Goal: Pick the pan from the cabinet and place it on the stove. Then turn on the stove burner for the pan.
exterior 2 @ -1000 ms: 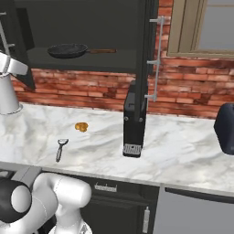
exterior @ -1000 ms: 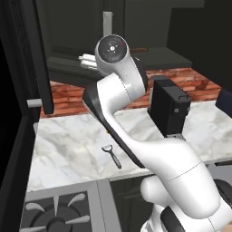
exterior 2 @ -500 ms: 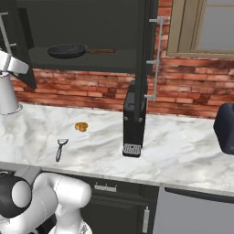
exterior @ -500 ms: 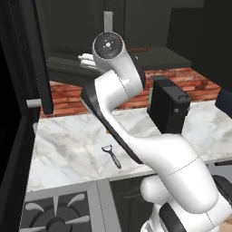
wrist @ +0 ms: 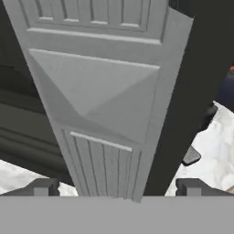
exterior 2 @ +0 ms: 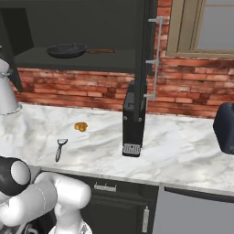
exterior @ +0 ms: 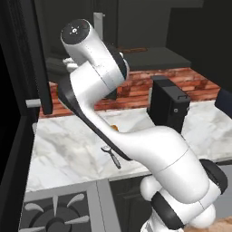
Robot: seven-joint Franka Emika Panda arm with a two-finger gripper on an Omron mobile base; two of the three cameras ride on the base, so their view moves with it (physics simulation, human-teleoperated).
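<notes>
The pan [exterior 2: 67, 50] lies on the shelf of the open cabinet [exterior 2: 77, 60], its brown handle pointing right. In the left base view my arm covers most of it; just the handle [exterior: 134, 49] peeks out. The stove [exterior: 54, 214] sits at the lower left, below the counter. My gripper [wrist: 117, 188] is open with a grey door handle between its fingertips [wrist: 44, 187]. It faces the panelled grey handle of a dark cabinet door [wrist: 96, 91] very close ahead.
A black coffee machine [exterior 2: 135, 119] stands on the marble counter [exterior 2: 183, 146]. A small peeler [exterior 2: 60, 148] and an orange bit [exterior 2: 81, 126] lie left of it. An open cabinet door with a silver bar handle [exterior 2: 155, 59] juts out above the machine. A dark object [exterior 2: 226, 128] sits far right.
The arm's upper part has swung left, towards the cabinet's left door. The jaws stay open and the things on the counter have not moved.
</notes>
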